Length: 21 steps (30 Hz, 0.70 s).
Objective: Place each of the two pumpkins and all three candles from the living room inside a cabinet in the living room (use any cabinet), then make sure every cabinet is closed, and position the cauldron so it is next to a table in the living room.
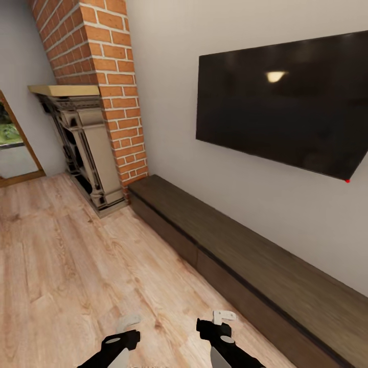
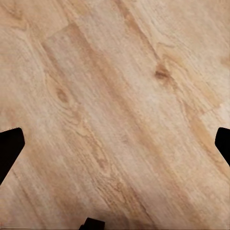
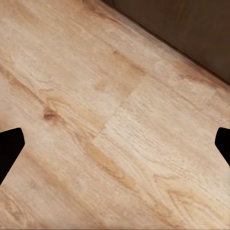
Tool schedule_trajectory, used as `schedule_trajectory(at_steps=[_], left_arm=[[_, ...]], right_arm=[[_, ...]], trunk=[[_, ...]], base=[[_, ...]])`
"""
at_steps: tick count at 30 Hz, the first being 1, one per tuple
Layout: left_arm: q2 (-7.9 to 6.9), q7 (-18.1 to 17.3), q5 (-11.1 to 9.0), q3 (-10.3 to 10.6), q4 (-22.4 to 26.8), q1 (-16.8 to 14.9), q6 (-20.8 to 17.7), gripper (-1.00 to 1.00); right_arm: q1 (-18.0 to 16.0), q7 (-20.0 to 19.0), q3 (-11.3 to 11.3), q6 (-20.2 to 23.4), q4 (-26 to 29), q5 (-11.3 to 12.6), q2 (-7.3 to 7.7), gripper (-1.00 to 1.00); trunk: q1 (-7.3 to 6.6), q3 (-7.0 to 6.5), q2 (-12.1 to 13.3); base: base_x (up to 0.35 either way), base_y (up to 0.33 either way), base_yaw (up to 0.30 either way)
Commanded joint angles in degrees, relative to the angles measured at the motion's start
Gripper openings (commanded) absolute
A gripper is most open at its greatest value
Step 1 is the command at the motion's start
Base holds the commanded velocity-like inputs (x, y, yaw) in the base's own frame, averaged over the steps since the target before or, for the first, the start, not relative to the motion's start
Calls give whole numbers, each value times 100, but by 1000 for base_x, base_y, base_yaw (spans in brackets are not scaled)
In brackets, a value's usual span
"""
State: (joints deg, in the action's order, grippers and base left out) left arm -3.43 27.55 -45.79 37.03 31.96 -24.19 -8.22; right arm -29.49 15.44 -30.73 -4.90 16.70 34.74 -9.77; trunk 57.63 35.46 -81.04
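Head view, cabinet: the long low dark-brown cabinet (image 1: 245,245) runs along the wall under a black wall screen (image 1: 286,102); every flat drawer front that shows sits flush, and its top is bare.
Head view, surroundings: a brick chimney (image 1: 107,76) with a fireplace (image 1: 84,148) stands at the cabinet's far end, on a pale wood floor (image 1: 76,266).
Head view, arms: the left gripper (image 1: 128,327) and the right gripper (image 1: 221,321) hang low at the bottom edge over the floor, the right one just beside the cabinet front; neither carries anything.
Left wrist view, floor: bare planks between two dark fingertips (image 2: 9,148) at the picture's opposite edges, so the left gripper stands wide apart and empty.
Right wrist view, floor and cabinet: planks again, with a strip of the dark cabinet front (image 3: 191,28) in one corner; its fingertips (image 3: 9,148) also sit at opposite edges, so the right gripper is spread and empty.
Task things: no pumpkin, candle, cauldron or grey table appears in these pictures, so I cannot place them.
Step in hand: seemingly a transit or survey beside the cabinet, with nothing being stowed.
Next move: likely turning the base or head to find the pumpkins and candles, or pulling a drawer open; the handleless fronts would need a grip on an edge.
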Motion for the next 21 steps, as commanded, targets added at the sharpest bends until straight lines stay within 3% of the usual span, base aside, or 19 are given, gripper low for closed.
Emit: schedule_trajectory(at_steps=[1,21], left_arm=[[-8,48,-27,46,13,-6,-22,100],[-8,48,-27,47,12,-6,-21,100]], right_arm=[[-4,29,-48,-28,0,61,2,100],[-4,29,-48,-22,0,52,2,100]], trunk=[[0,5,-3],[0,5,-3]], base=[[0,0,291],[0,0,291]])
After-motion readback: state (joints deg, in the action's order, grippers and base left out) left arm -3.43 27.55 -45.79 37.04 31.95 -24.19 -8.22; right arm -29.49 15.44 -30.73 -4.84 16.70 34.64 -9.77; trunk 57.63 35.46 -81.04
